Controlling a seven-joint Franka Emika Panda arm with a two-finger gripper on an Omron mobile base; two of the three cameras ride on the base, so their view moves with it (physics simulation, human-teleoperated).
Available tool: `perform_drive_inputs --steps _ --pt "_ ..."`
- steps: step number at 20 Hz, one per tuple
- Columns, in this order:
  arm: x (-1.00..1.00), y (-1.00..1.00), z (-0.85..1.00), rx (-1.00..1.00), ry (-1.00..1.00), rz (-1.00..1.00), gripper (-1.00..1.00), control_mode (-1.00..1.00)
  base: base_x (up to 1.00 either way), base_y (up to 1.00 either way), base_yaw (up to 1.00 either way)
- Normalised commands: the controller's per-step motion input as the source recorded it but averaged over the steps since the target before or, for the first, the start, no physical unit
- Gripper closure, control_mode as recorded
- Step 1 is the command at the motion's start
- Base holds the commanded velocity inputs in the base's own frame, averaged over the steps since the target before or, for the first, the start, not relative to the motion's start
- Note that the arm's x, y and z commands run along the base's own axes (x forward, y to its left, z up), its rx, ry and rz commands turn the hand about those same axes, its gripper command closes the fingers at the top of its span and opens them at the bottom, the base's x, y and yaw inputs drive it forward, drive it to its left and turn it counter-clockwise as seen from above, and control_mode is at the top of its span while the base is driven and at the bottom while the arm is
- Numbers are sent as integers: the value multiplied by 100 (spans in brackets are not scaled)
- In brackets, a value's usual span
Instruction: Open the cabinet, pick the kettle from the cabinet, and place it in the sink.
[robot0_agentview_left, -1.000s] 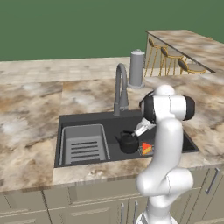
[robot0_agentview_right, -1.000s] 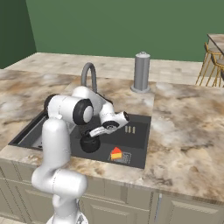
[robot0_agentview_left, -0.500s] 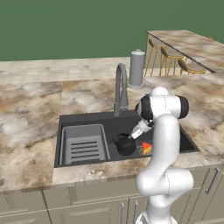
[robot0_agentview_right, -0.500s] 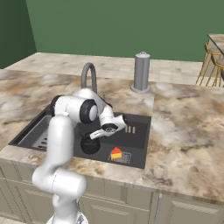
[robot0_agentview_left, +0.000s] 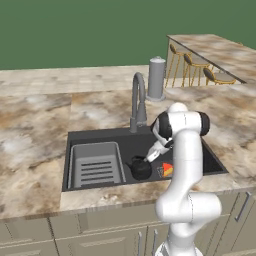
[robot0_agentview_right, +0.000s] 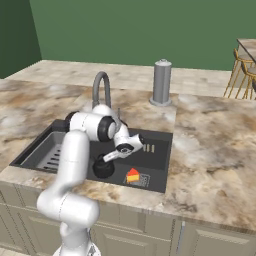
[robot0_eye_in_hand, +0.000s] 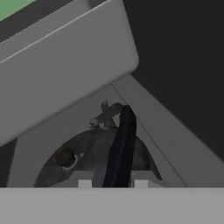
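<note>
Kettle, small, round and black, sits low inside the sink, near the basin's front edge and about midway along it. In the left base view the gripper reaches down from the white arm and meets the kettle at its top, on the side nearer the basin's right end. The kettle stands upright, its lid facing up. A grey ribbed rack fills the left part of the basin, just beside the kettle. A small orange and red item lies on the basin floor to the kettle's right. A curved metallic faucet rises from the counter at the basin's back edge, and a grey cylinder stands on the counter behind it.

In the right base view the kettle rests at the basin's front edge, with the gripper slanting down onto its top from the right. The rack lies toward the basin's left end, partly behind the arm. The orange and red item sits near the front right corner of the sink.

In the hand view the kettle lies directly below the hand. Its arched black handle runs up between the two fingertips, which are not closed on it. The lid knob shows left of the handle. The pale wall of the rack stands just beyond the kettle.
</note>
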Motion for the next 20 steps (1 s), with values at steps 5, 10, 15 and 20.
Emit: perform_drive_inputs --steps 5,10,15,20 --pt "20 2 -36 -1 0 3 100 -100 0 0 0" --pt "19 0 -35 0 0 3 100 -100 0 0 0" --pt "20 0 -34 0 0 3 100 -100 0 0 0" --pt "11 0 -33 0 0 3 100 -100 0 0 0"
